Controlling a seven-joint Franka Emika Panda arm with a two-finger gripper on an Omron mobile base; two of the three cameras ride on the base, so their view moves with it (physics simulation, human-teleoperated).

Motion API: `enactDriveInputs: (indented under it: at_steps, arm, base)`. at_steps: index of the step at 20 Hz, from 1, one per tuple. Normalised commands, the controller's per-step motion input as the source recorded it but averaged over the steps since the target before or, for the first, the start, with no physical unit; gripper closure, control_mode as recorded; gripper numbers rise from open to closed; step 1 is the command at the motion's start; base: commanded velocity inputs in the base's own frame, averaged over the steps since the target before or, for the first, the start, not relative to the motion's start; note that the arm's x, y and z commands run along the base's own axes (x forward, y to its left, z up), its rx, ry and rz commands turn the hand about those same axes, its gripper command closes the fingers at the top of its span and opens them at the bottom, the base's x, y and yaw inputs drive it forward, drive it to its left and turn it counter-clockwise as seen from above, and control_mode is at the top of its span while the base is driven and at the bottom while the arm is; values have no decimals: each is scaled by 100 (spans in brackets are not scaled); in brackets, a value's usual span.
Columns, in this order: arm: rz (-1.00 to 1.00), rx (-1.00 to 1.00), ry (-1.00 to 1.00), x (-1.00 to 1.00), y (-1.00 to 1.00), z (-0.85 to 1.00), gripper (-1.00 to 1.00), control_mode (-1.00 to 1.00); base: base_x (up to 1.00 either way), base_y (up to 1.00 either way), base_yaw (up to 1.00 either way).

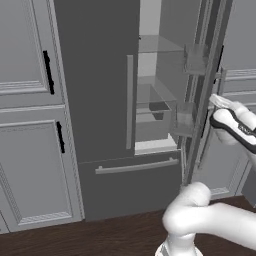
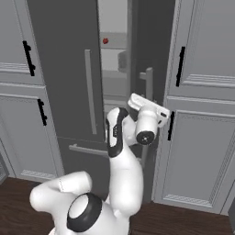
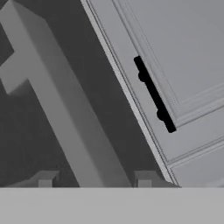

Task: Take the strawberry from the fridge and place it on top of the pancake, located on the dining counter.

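Strawberry (image 2: 105,41) sits on an upper fridge (image 2: 73,69) shelf, at 11 o'clock from the gripper (image 3: 94,181). Fingers spread, straddling the door handle (image 3: 65,109), holding nothing. Likely light, soft, bruisable: pinch gently across its middle.

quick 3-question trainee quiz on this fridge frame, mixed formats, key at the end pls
1. True or false: the fridge's right door stands swung open, its left door shut.
2. Multiple choice: in the right base view, the strawberry sits A) on the floor, B) on an upper shelf inside the fridge, C) between the gripper's fingers.
3. Fill in: in the hand view, the gripper's fingertips stand apart on either side of the door's long grey bar ____.

Key
1. True.
2. B.
3. handle; the tips straddle it with gaps showing, so no clamp is visible yet.
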Motion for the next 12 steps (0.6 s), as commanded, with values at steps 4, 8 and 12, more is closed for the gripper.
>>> enactDriveInputs:
  at_steps: [4,8,12]
  arm:
    - [-24,0,-12,1,-100,-20,100,-100]
    - [-27,2,0,33,-100,-31,100,-100]
    - [-17,9,0,74,-100,-34,100,-100]
  base:
    - [0,0,0]
    - [0,0,0]
    - [0,0,0]
